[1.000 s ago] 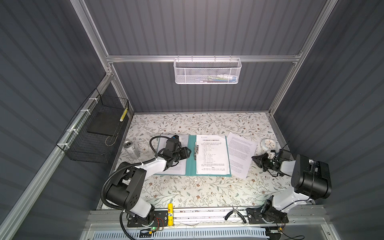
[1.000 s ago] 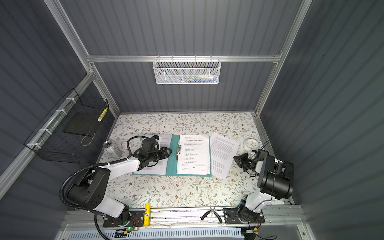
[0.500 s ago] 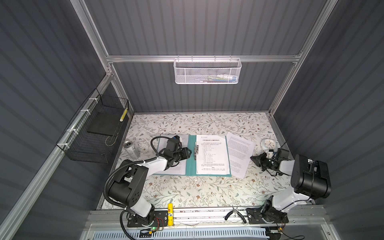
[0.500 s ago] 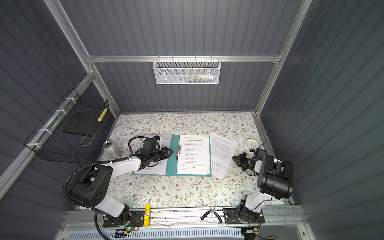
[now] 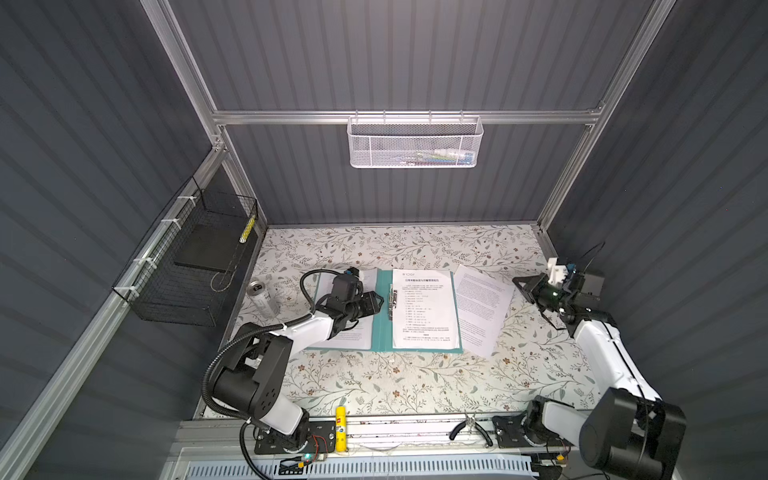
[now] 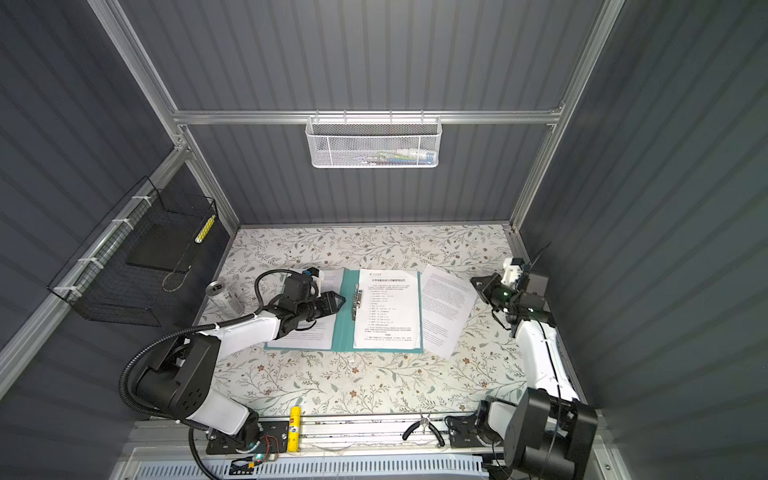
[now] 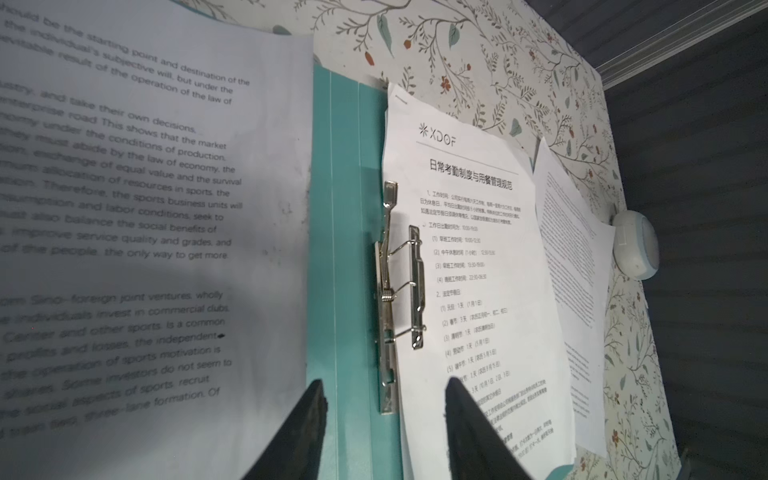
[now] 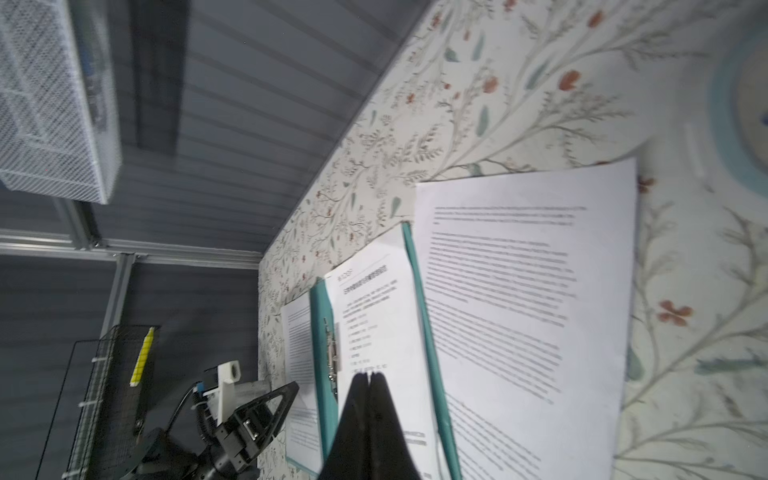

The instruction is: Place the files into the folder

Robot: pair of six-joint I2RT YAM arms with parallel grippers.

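Line up left tool (image 7: 384, 381), jaws apart and empty, on clip (image 7: 390, 291) of folder (image 5: 381, 332) lying open on worktop (image 5: 374, 386); lift pinched-shut right tool clear of loose sheet (image 5: 482, 316), probably overlapping its outer edge.

From overhead I see the folder (image 5: 383, 332) lying open on the floral table (image 5: 374, 386), its metal clip (image 5: 392, 300) running along the spine. A headed sheet (image 5: 426, 311) lies on the folder's right half. A second sheet (image 5: 353, 338) lies on the left half, partly under my left arm. The left gripper (image 5: 379, 303) sits over that left half, just left of the clip. A third sheet (image 5: 484, 311) lies tilted on the table, against the folder's right edge. The right gripper (image 5: 518, 284) is raised above that sheet's far right edge, not touching it. A can (image 5: 262, 298) sits at the left, near a black wire basket (image 5: 187, 270).
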